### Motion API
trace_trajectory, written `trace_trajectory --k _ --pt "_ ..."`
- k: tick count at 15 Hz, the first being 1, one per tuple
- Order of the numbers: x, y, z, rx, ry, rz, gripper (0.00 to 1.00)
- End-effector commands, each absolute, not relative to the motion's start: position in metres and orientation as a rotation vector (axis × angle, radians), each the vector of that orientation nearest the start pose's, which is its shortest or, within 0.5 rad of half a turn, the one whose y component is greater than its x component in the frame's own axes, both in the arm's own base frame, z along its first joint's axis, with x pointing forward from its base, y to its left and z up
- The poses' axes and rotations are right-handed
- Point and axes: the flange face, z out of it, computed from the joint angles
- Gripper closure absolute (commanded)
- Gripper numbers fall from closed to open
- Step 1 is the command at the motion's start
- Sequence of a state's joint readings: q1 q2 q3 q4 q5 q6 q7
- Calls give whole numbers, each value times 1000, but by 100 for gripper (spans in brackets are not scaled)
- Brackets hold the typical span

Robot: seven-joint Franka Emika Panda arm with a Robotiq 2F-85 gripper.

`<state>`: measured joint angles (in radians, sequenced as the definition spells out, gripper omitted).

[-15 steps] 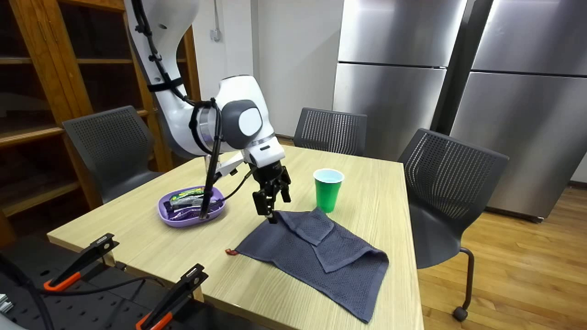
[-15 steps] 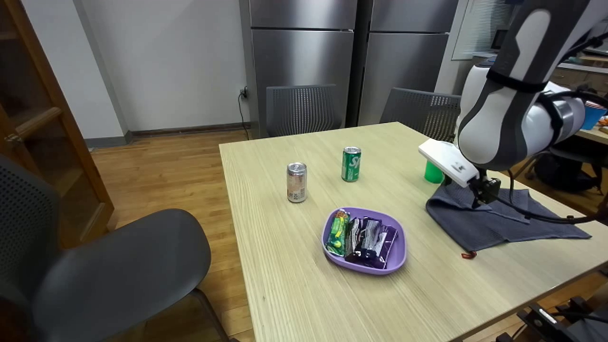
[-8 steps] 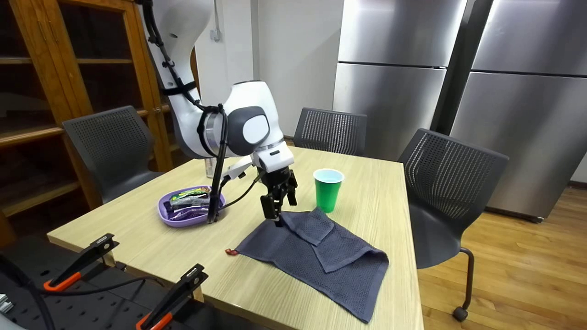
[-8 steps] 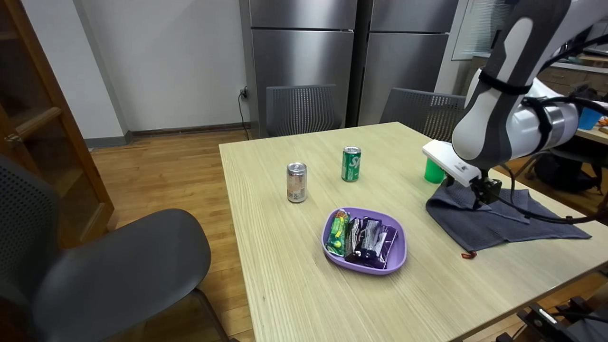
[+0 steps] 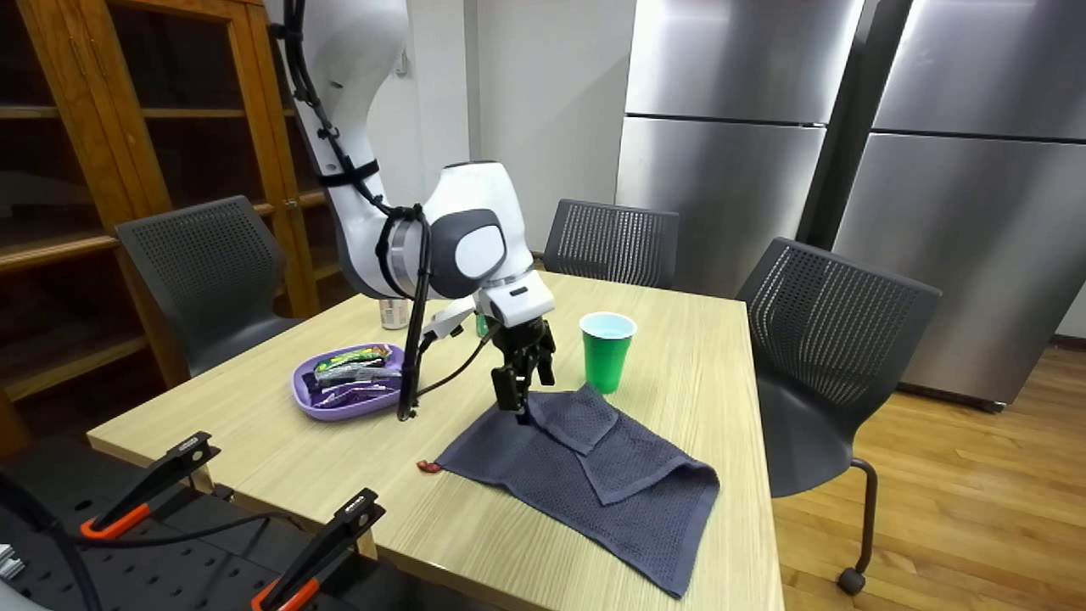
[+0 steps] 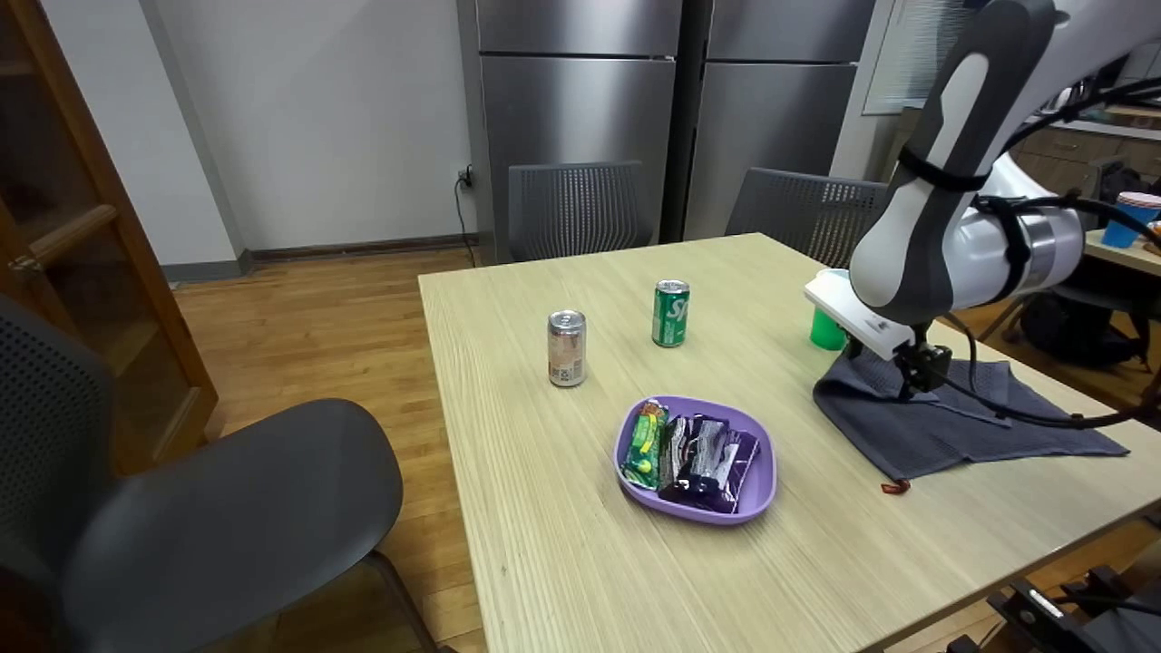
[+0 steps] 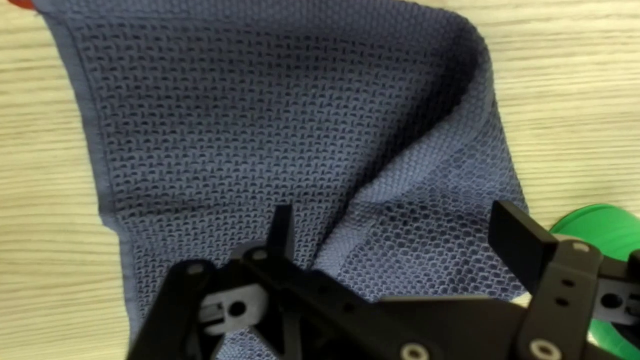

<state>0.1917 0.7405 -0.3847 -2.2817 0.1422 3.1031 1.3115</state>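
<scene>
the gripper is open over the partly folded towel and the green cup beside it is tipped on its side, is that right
Not quite: the green cup is standing upright, as an exterior view shows. The rest is right: the gripper is open over the partly folded towel, with the cup beside it.

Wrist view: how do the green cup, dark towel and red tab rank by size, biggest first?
1. Dark towel, clearly largest
2. Green cup, partly hidden and cut off at the right edge
3. Red tab, just a sliver, top left
</scene>
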Motion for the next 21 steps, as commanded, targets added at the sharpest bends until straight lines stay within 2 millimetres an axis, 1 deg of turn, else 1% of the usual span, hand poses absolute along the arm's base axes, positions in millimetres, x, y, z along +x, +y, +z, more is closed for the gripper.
trace_trajectory --k 1,5,11,21 --pt "505 -140 64 -2325 2224 -404 0" --pt "508 -145 58 -2344 2202 -406 0" --pt "514 -145 49 -2369 2160 -420 0" --pt "519 -149 35 -2351 2166 -425 0"
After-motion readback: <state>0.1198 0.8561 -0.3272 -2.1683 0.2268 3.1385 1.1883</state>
